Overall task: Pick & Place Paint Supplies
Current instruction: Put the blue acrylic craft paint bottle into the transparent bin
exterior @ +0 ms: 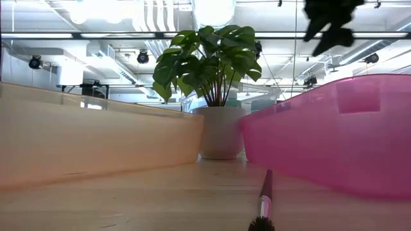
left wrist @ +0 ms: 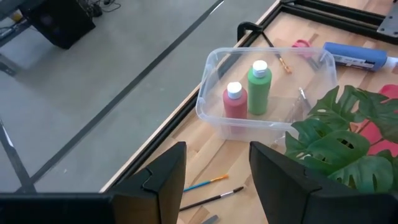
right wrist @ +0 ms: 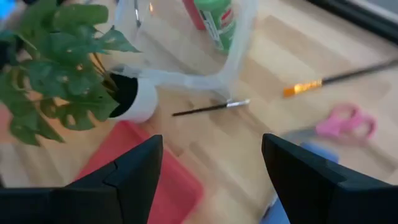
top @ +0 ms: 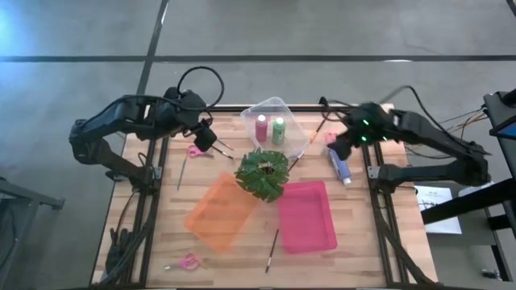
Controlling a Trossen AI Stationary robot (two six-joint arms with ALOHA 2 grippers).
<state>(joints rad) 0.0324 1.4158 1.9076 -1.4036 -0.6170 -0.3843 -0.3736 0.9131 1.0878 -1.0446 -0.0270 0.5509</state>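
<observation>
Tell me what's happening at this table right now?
Two robot arms are sorting paint supplies. The maroon-pink bottle and green bottle already stand in the clear tray. The left pincer hovers open and empty near pink scissors. The right pincer is open above the blue bottle, which lies on the table. The orange tray and pink tray are empty; brushes still lie loose.

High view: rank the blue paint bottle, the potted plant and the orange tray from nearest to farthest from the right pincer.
1. Blue paint bottle, lying just below the right pincer.
2. Potted plant, mid-table, leftward.
3. Orange tray, farther left and toward the front edge.
</observation>
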